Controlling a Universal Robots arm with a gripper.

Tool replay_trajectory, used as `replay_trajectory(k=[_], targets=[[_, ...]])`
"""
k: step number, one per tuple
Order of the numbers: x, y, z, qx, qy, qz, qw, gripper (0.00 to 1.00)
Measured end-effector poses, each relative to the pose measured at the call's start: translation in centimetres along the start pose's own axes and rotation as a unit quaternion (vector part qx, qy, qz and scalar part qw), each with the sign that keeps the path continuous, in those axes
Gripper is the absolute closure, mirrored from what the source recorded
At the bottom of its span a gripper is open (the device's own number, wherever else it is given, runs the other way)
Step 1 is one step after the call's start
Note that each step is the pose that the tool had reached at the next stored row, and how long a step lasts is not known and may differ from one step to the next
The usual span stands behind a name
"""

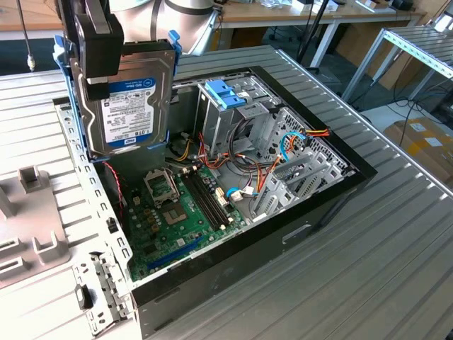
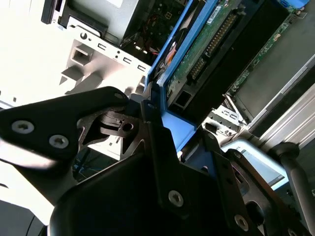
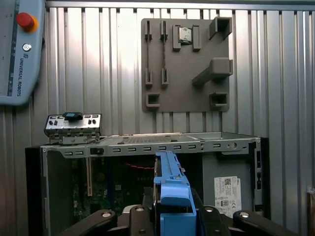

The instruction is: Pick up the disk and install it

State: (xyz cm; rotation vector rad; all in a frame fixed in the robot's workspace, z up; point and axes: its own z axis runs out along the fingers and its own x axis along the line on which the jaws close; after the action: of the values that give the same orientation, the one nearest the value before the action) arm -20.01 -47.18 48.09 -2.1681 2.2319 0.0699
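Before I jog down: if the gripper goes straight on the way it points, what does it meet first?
The gripper, shut on the disk, points down into the open case. The disk's lower edge would lead, probably reaching the motherboard or cables beside the power supply; depth is unclear.

Matte black tool (image 2: 149,104), angular linkage plates, round silver screws (image 2: 59,141), boxy black housing (image 1: 99,39), pale grey rounded arm joint (image 1: 187,7)
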Motion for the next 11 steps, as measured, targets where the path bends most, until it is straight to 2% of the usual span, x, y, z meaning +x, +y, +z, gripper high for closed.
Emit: replay_trajectory(k=[11], targets=[[0.21, -0.32, 0.02, 0.0000, 0.0000, 0.000, 1.00000, 0.63]])
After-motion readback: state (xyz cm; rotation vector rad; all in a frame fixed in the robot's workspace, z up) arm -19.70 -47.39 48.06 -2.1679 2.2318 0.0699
